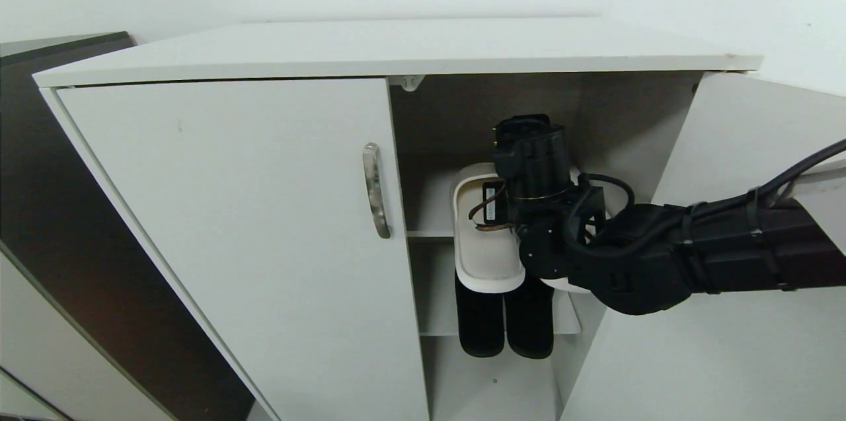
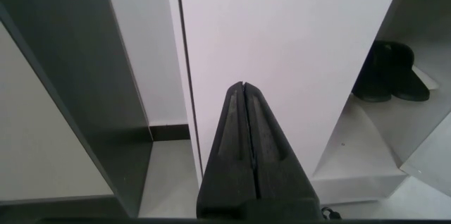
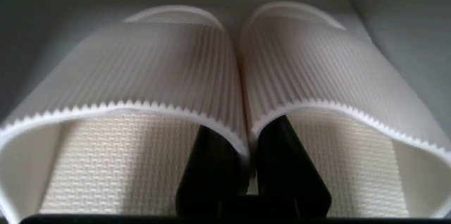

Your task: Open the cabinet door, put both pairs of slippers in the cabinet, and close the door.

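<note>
The white cabinet (image 1: 396,51) has its left door (image 1: 231,229) closed and its right door (image 1: 727,355) swung open. My right gripper (image 3: 248,155) is inside, over the upper shelf (image 1: 428,233), shut on the pair of white slippers (image 3: 232,69) with one finger under each strap. One white slipper (image 1: 486,256) overhangs the shelf's front edge. The black slippers (image 1: 505,325) lie side by side on the lower shelf (image 1: 436,325), also visible as black slippers (image 2: 390,72). My left gripper (image 2: 243,90) is shut on nothing, low in front of the closed left door (image 2: 282,48).
A metal handle (image 1: 375,190) runs down the closed door's right edge. A dark panel (image 1: 66,209) stands to the left of the cabinet. The bottom compartment (image 1: 492,381) lies below the black slippers. The open door stands close beside my right arm.
</note>
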Robot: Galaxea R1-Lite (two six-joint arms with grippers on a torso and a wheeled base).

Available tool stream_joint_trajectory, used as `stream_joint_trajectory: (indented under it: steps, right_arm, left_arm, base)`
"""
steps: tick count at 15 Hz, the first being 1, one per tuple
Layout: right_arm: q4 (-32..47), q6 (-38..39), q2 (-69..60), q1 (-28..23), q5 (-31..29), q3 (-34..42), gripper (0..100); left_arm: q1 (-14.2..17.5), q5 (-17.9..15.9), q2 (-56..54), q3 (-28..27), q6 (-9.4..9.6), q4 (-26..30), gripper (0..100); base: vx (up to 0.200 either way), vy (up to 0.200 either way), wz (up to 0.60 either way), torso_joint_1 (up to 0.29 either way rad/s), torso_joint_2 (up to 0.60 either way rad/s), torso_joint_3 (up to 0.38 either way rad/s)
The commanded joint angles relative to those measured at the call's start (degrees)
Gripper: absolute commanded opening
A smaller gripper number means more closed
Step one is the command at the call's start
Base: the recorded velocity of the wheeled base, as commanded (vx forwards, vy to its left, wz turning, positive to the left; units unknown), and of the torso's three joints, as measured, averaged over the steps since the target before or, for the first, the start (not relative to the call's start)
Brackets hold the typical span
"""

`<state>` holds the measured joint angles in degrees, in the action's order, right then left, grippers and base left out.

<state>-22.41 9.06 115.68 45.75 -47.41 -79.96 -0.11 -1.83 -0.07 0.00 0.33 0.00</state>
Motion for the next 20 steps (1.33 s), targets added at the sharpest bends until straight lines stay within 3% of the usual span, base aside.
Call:
stream_joint_trajectory:
  steps: [1, 9, 17, 18, 20]
  right_arm:
    - [-0.01, -0.27, 0.78, -0.49, 0.12, -0.9, 0]
    - [0.43, -2.82, 6.23, -4.62, 1.27, -11.01, 0]
    - [0.79, -2.82, 8.16, -4.88, 4.78, -12.68, 0]
    - [0.79, -2.82, 8.16, -4.88, 4.96, -12.68, 100]
    - [0.61, -2.73, 7.72, -4.79, 4.78, -12.24, 100]
  left_arm:
    - [0.02, -0.02, 0.07, 0.0, 0.02, 0.0, 0]
    - [0.02, -0.02, 0.07, 0.0, 0.02, 0.0, 0]
    - [0.02, -0.02, 0.07, 0.0, 0.02, 0.0, 0]
    - [0.02, -0.02, 0.07, 0.0, 0.02, 0.0, 0]
    - [0.02, -0.02, 0.07, 0.0, -0.07, 0.0, 0]
  base:
    - [0.0, 0.0, 0.0, 0.0, 0.0, 0.0]
    - [0.0, 0.0, 0.0, 0.0, 0.0, 0.0]
    - [0.0, 0.0, 0.0, 0.0, 0.0, 0.0]
    - [0.0, 0.0, 0.0, 0.0, 0.0, 0.0]
    - [0.0, 0.0, 0.0, 0.0, 0.0, 0.0]
